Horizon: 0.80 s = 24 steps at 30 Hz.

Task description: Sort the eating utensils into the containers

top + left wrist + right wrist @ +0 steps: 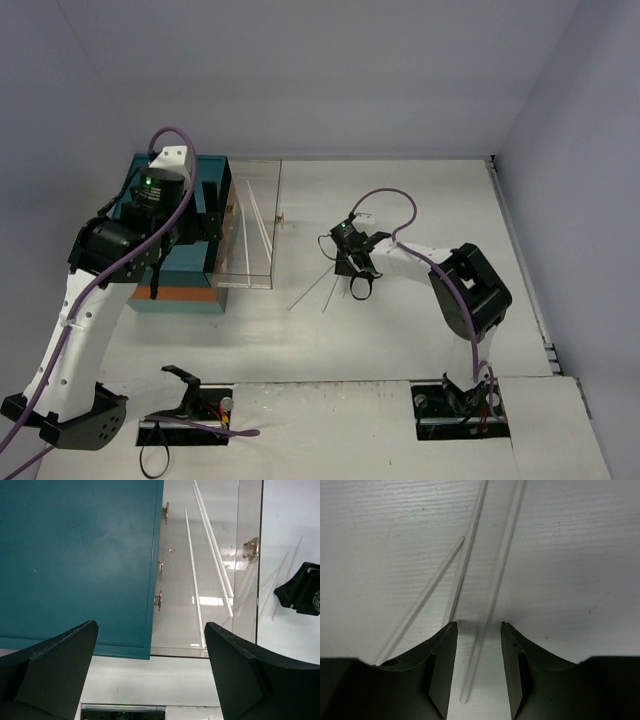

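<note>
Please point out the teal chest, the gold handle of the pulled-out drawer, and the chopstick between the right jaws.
teal chest (75,555): left wrist view, its flat top.
gold handle (251,548): left wrist view, middle of the handle.
chopstick (494,580): right wrist view, shaft ahead of the jaws.

We take this for a robot lab: a white table (400,340) with plain grey walls (350,80) closing its far edge and both sides, the left arm (70,320) and right arm (470,290) bolted at its near edge, purple cables (390,193) trailing over it.
</note>
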Each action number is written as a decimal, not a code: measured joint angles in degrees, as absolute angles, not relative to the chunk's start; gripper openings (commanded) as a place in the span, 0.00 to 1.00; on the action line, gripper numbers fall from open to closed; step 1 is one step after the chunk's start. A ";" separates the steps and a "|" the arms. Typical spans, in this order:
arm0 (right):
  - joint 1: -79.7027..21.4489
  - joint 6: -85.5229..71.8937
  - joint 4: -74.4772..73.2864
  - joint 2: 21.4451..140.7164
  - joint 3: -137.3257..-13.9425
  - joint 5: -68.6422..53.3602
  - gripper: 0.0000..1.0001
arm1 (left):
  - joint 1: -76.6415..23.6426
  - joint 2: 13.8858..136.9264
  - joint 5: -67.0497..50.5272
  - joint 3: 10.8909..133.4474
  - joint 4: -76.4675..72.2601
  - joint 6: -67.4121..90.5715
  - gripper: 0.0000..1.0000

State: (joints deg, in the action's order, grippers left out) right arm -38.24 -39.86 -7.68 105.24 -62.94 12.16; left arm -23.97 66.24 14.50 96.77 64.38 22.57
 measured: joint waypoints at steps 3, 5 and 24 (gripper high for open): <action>-38.21 -40.41 -5.95 105.30 -62.17 13.13 0.19 | -23.97 65.56 14.70 96.77 64.38 22.57 0.86; -38.08 -40.82 -4.54 104.99 -61.15 14.26 0.10 | -23.97 65.37 14.85 96.75 64.40 22.57 0.86; -32.49 -33.54 -10.32 85.51 -62.89 15.85 0.00 | -23.92 66.69 14.96 96.75 64.38 22.57 0.86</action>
State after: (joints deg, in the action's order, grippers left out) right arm -32.49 -33.54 -10.32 85.51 -62.89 15.85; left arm -23.92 66.69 14.96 96.75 64.38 22.57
